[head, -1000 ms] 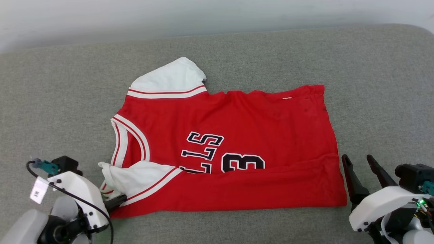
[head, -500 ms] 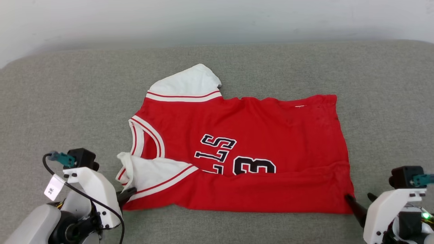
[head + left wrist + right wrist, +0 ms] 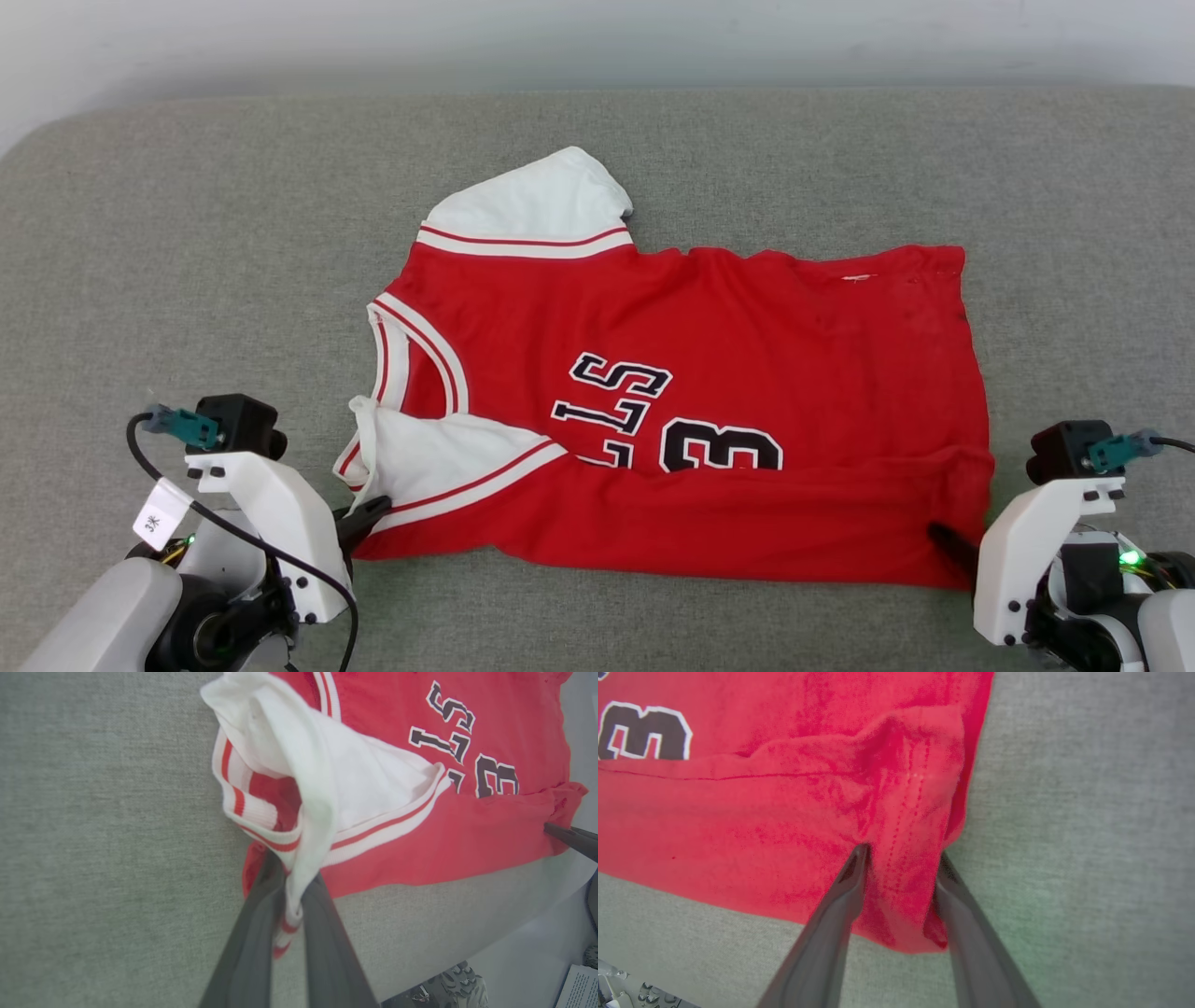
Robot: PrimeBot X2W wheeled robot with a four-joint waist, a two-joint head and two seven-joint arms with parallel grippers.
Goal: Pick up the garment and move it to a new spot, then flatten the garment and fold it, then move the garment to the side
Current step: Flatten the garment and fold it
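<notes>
Red jersey-style T-shirt (image 3: 709,355) with white short sleeves and a black number 3 lies front up on the grey woven upholstered surface (image 3: 187,280), its near edge folded over (hiding the lower part of the print). The left gripper (image 3: 294,877) is clamped on the near white sleeve (image 3: 336,779) at its striped trim. The right gripper (image 3: 901,854) straddles the near hem corner (image 3: 920,788), cloth bunched between its 2 fingers; whether it pinches firmly cannot be told.

left gripper (image 3: 373,509) low, jaws pinched together, right gripper (image 3: 941,538) low, jaws standing apart
</notes>
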